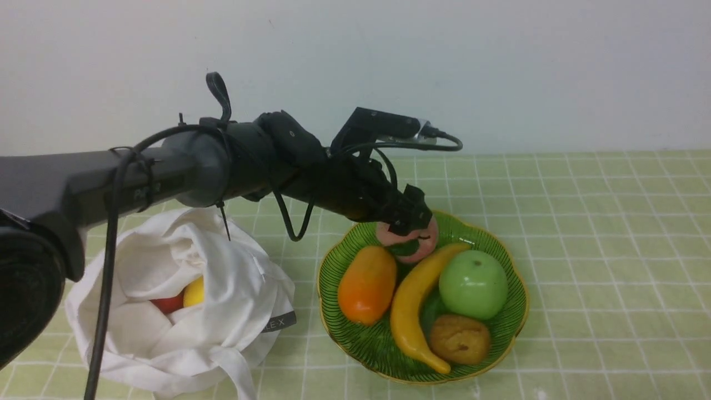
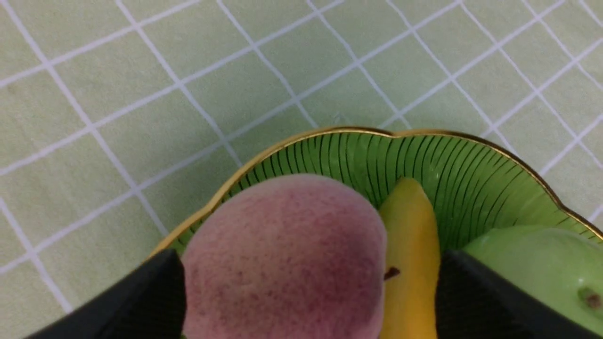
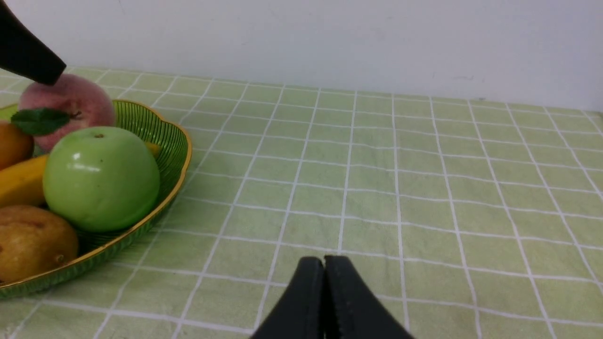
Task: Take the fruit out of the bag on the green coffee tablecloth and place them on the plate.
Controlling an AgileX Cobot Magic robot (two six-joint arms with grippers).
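Note:
The pink peach (image 1: 425,241) with its dark leaf lies at the far side of the green gold-rimmed plate (image 1: 333,266). My left gripper (image 1: 408,219) sits right over it. In the left wrist view the peach (image 2: 282,254) lies between the spread fingers of the left gripper (image 2: 306,256); one finger is at its side, the other stands apart. The white cloth bag (image 1: 233,283) lies left of the plate, with a yellow fruit (image 1: 193,291) and a red one (image 1: 168,304) showing inside. My right gripper (image 3: 324,263) is shut and empty above the green checked tablecloth (image 3: 424,188).
The plate also holds a banana (image 1: 414,300), a green apple (image 1: 473,283), an orange fruit (image 1: 366,284) and a brown fruit (image 1: 460,339). A white wall (image 1: 500,66) stands behind the table. My left arm reaches across above the bag.

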